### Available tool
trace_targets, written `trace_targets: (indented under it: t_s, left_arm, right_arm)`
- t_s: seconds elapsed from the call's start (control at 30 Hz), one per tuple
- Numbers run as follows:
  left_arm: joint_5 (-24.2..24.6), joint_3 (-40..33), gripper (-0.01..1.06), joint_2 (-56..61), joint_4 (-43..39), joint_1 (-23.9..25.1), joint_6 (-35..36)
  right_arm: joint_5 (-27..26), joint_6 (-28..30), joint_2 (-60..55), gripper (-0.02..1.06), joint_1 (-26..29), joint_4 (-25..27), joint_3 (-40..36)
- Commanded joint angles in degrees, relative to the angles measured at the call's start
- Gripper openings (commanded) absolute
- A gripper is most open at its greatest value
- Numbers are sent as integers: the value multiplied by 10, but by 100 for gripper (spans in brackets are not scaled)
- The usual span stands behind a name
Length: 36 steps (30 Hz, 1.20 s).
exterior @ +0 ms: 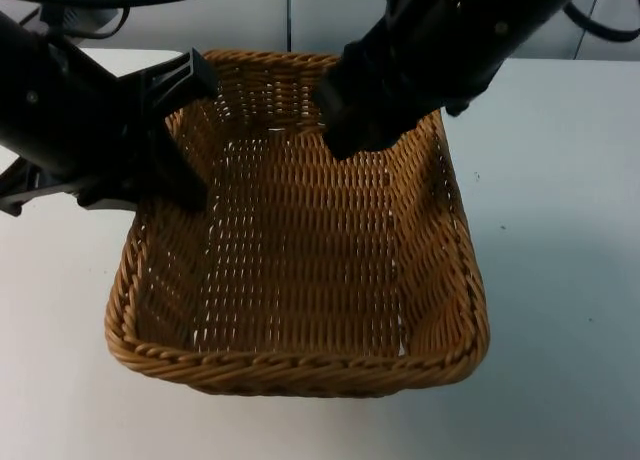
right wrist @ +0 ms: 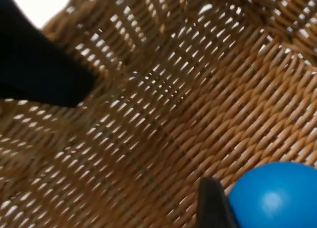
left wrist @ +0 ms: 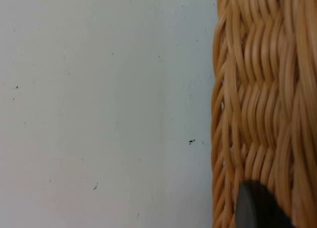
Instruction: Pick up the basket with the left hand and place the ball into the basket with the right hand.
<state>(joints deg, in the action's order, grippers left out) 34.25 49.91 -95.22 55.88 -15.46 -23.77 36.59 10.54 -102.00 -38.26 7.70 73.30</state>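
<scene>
Top view: left gripper [exterior: 185, 140] pinches the basket [exterior: 300, 365] at its left rim; right gripper [exterior: 345, 130], above the far interior, clasps the blue ball [right wrist: 272, 196].

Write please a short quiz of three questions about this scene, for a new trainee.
1. True or false: the basket holds the blue ball on its floor.
2. Which gripper grips the basket's rim? A) left gripper B) right gripper
3. Fill in: the right gripper is above the basket's ____.

Key:
1. False; the ball is in the right gripper, above the weave.
2. A.
3. Inside.
</scene>
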Motion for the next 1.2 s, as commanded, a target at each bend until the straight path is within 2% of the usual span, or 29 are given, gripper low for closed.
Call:
trace_targets:
  t_s: [0.0,0.33,0.8,0.9,0.93,1.03,1.07,1.13,1.17]
  left_arm:
    - [7,0,0,8,16,-1,1]
    - [7,0,0,8,19,-1,1]
    - [6,0,0,8,21,-1,1]
    - [6,0,0,8,21,-1,0]
    - [6,0,0,8,21,-1,0]
    - [6,0,0,8,21,-1,0]
    - [6,0,0,8,21,-1,0]
    - [6,0,0,8,21,-1,0]
    - [6,0,0,8,21,-1,0]
  right_arm:
    - [-22,-1,-20,0,-2,4,0]
    - [-68,1,-56,0,-2,16,0]
    - [-92,4,-77,0,-2,27,2]
    - [-94,4,-77,12,-2,27,2]
    - [-94,4,-77,12,-2,27,2]
    - [-95,4,-77,38,-2,31,2]
    - [-95,4,-77,38,-2,31,2]
    - [-96,4,-77,50,-2,31,2]
    - [-96,4,-77,52,-2,31,2]
